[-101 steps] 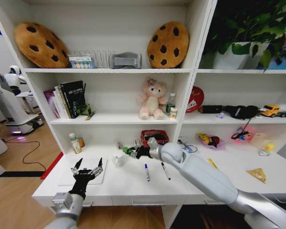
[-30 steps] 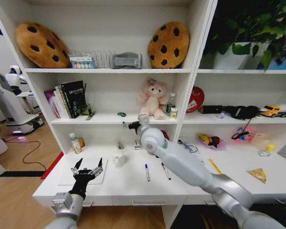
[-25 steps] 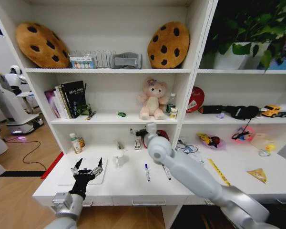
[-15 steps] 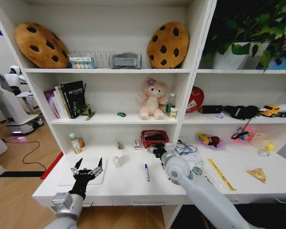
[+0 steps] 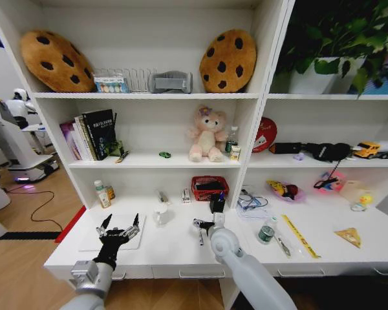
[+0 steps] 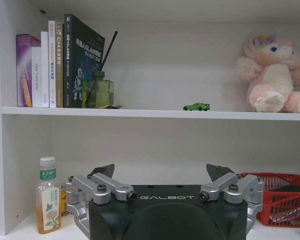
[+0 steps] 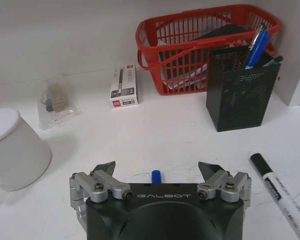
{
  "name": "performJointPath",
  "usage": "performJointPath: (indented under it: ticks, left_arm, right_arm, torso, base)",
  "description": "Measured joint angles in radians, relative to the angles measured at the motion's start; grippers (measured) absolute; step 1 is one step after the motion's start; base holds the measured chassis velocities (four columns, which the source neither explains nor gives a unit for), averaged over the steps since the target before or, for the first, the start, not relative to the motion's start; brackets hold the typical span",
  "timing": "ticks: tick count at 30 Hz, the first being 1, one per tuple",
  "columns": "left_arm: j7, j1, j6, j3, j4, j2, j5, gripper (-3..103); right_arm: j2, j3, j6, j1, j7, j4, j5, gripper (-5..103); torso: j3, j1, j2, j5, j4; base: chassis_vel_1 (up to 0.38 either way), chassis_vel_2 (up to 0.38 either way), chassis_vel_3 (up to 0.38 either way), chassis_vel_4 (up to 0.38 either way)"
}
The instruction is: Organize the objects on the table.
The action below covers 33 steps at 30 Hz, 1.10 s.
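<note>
- On the middle shelf in the head view, a tiny green toy car (image 5: pixel 165 154) sat between the books (image 5: pixel 90 134) and the pink plush toy (image 5: pixel 206 134), well apart from both. Down on the white desk (image 5: pixel 174 248) lay a blue-capped marker (image 5: pixel 200 237) right under the right gripper (image 5: pixel 198 224), a yellow ruler (image 5: pixel 300 235) off to the right, and a slim white board (image 5: pixel 112 233) at the left end. The left gripper (image 5: pixel 118 227) hovered over that board with its fingers spread wide, holding nothing. The right one looked empty too, though it was small here and hard to read.
- From the left wrist view, the car (image 6: pixel 196 106) looked like a little green sports car sitting flat on the shelf edge, near the plush toy (image 6: pixel 272 74). The left gripper (image 6: pixel 161 173) had both fingertips far apart with nothing between them. A white-capped bottle (image 6: pixel 48 195) stood on the desk by the shelf wall. The red basket (image 6: pixel 282 199) was cut off at the frame edge.
- From the right wrist view, the right gripper (image 7: pixel 157 168) was gaping wide and empty, sitting low over the desk with the blue marker cap (image 7: pixel 156 176) poking out between its fingers; the rest of that marker was hidden by the gripper body. A black-capped marker (image 7: pixel 278 192) lay just beside it, partly cut off. A black mesh pen holder (image 7: pixel 241 93) stood touching the red basket (image 7: pixel 182 59), and a white mug (image 7: pixel 14 148) sat off to the side.
</note>
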Motion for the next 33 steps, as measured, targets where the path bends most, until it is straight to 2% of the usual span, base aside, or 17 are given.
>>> performJointPath:
  ticks: [4,6,11,12,17,21,23,24,25,33]
  left_arm:
    - [0.000,0.000,0.000,0.000,0.000,0.000,0.000,100]
    - [0.000,0.000,0.000,0.000,0.000,0.000,0.000,100]
    - [0.000,0.000,0.000,0.000,0.000,0.000,0.000,100]
    - [0.000,0.000,0.000,0.000,0.000,0.000,0.000,100]
    - [0.000,0.000,0.000,0.000,0.000,0.000,0.000,100]
    - [0.000,0.000,0.000,0.000,0.000,0.000,0.000,100]
    - [0.000,0.000,0.000,0.000,0.000,0.000,0.000,100]
    - [0.000,0.000,0.000,0.000,0.000,0.000,0.000,100]
    - [0.000,0.000,0.000,0.000,0.000,0.000,0.000,100]
    - [0.000,0.000,0.000,0.000,0.000,0.000,0.000,100]
  right_arm:
    - [0.023,-0.018,-0.005,0.030,0.017,-0.042,0.003,89]
    - [0.045,-0.042,-0.029,0.074,0.075,-0.093,0.052,84]
    - [0.046,-0.053,-0.044,0.093,0.084,-0.119,0.069,84]
    - [0.047,-0.055,-0.048,0.095,0.089,-0.122,0.073,80]
    - [0.047,-0.056,-0.058,0.092,0.093,-0.130,0.086,76]
    - [0.048,-0.057,-0.060,0.087,0.093,-0.134,0.086,68]
    - [0.047,-0.057,-0.060,0.087,0.093,-0.134,0.086,68]
    - [0.047,-0.057,-0.061,0.086,0.093,-0.135,0.085,65]
    - [0.046,-0.057,-0.062,0.086,0.093,-0.136,0.085,55]
    - [0.045,-0.057,-0.063,0.094,0.091,-0.154,0.085,49]
  torso:
    - [0.000,0.000,0.000,0.0001,0.0000]
    - [0.000,0.000,0.000,0.0001,-0.0001]
    - [0.000,0.000,0.000,0.0002,-0.0001]
    - [0.000,0.000,0.000,0.0002,-0.0001]
    - [0.000,0.000,0.000,0.0002,-0.0001]
    - [0.000,0.000,0.000,0.0002,-0.0002]
    - [0.000,0.000,0.000,0.0003,-0.0002]
    - [0.000,0.000,0.000,0.0002,-0.0001]
    - [0.000,0.000,0.000,0.0002,-0.0002]
    - [0.000,0.000,0.000,0.0002,-0.0001]
  base:
    - [0.000,0.000,0.000,0.000]
    - [0.000,0.000,0.000,0.000]
    - [0.000,0.000,0.000,0.000]
    - [0.000,0.000,0.000,0.000]
    - [0.000,0.000,0.000,0.000]
    - [0.000,0.000,0.000,0.000]
    - [0.000,0.000,0.000,0.000]
    - [0.000,0.000,0.000,0.000]
    - [0.000,0.000,0.000,0.000]
    - [0.000,0.000,0.000,0.000]
